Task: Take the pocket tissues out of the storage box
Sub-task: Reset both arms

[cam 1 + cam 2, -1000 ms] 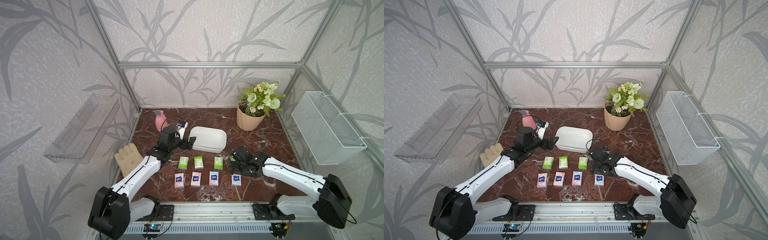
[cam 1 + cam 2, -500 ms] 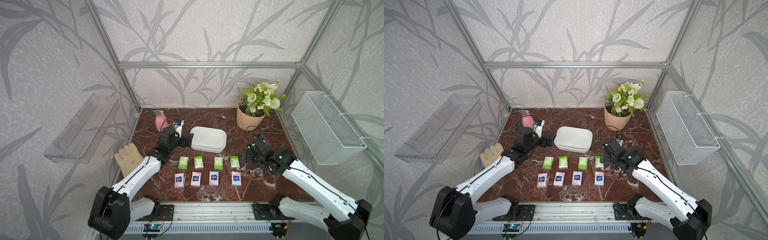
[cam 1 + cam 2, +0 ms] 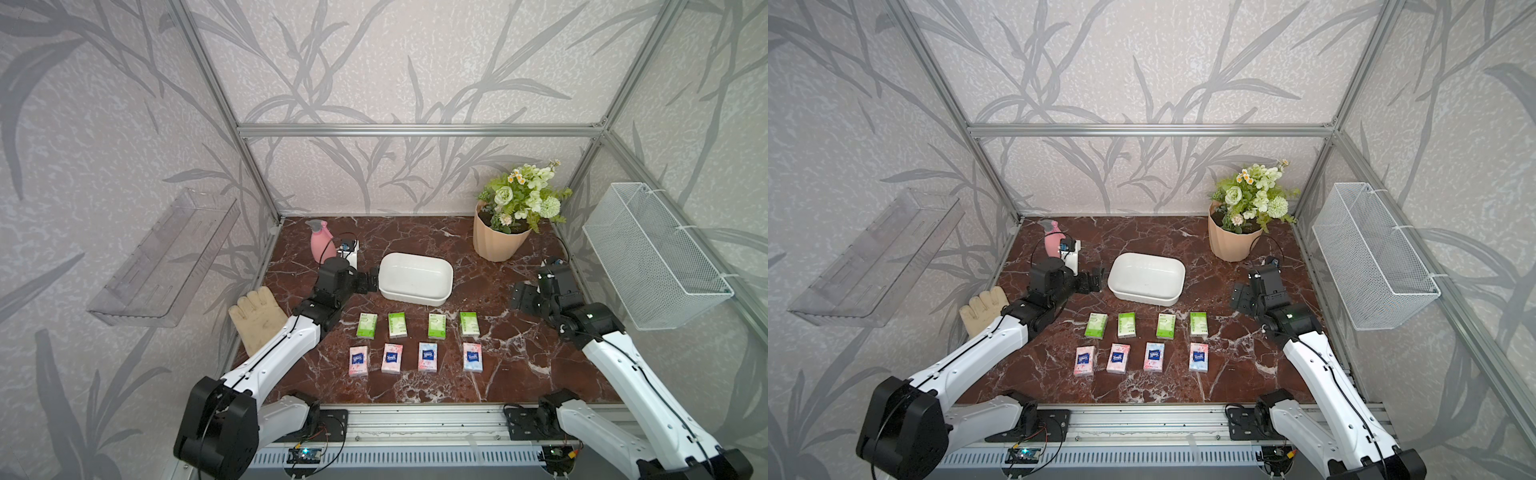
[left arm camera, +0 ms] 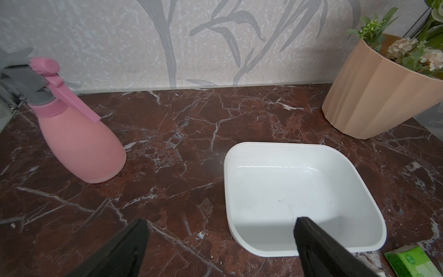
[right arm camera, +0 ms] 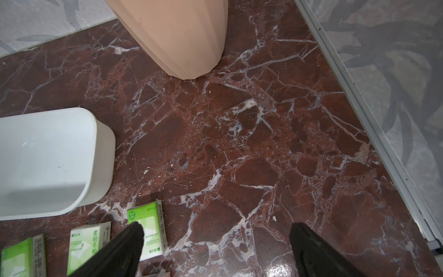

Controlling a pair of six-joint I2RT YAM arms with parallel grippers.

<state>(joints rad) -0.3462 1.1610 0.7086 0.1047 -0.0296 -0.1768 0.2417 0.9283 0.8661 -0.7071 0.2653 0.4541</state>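
**All eight packs are out and the box is empty**

The pocket tissues (image 3: pixel 436 325) lie flat on the tabletop (image 3: pixel 415 237), just in front of the storage box (image 3: pixel 415 279). None is in the box. They make two neat rows of four. The green packs (image 3: pixel 367 325) are nearer the box. The three pink packs (image 3: pixel 358 360) and the pale blue pack (image 3: pixel 472 357) are nearer my base. No pack touches another. I think the gaps make them easy to count and easy to pick up one at a time.

The box floor (image 4: pixel 287 187) is bare white in my left wrist view, so I think the job is done.

My left jaws are wide open and hold nothing. They point at the short end of the box, just beside it. I cannot tell if they touch it.

My right jaws are wide open and empty too. They hang over bare tabletop, off to the side of the rows and near the flower pot (image 3: pixel 496 239). I think that is a safe spot, because nothing there can get bumped.

Farther out are a pink spray bottle (image 3: pixel 322 243) at the back, a glove (image 3: pixel 257 318) by my left arm, a wire basket (image 3: pixel 652 257) and a clear shelf (image 3: pixel 166 257) on the walls. None of them is part of this job.
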